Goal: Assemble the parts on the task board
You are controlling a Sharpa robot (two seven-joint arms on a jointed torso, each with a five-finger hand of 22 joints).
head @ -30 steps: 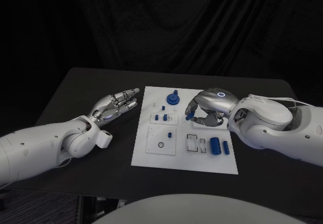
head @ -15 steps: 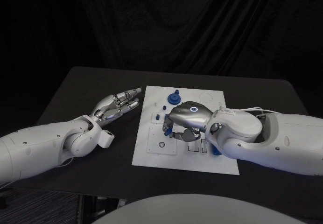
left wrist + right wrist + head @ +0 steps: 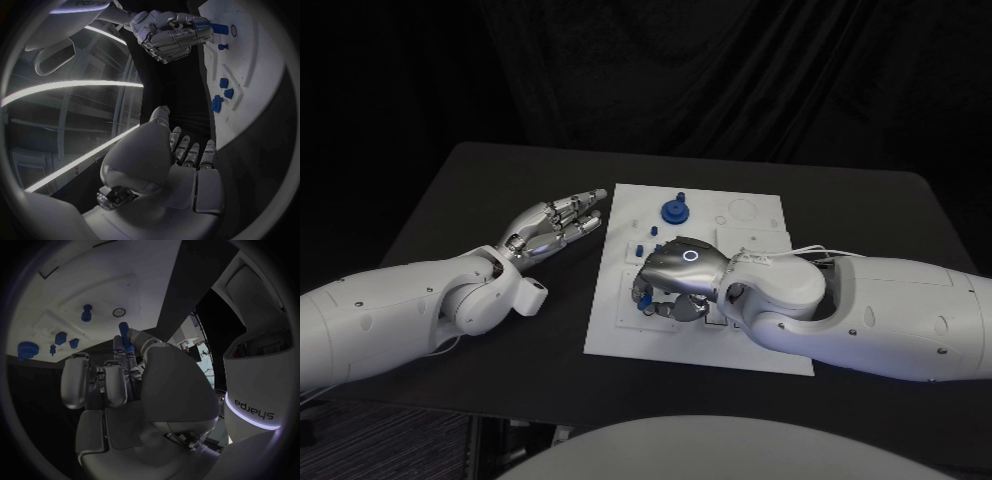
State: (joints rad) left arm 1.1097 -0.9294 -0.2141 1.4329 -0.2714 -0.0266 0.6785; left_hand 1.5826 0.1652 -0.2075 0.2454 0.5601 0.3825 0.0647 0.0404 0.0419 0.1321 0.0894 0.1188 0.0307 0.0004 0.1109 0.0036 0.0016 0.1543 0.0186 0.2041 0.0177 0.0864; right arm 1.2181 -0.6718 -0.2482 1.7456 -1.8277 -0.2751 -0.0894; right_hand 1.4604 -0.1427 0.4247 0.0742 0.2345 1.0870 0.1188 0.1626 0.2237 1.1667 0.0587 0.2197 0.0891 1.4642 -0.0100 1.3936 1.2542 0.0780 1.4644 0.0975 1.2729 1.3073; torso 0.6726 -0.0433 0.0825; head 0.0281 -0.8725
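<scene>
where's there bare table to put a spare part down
Bare black table lies beyond the task board's far right corner, and along the near edge below it. The strip left of the board is crowded by the left hand; the right hand covers the board's middle.

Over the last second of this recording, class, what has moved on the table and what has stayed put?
The right hand, pinching a small blue part, has swung from the task board's far right area across to its near left, over the square plate with the ring. The left hand stays open above the table beside the board; the blue gear is unmoved.
</scene>
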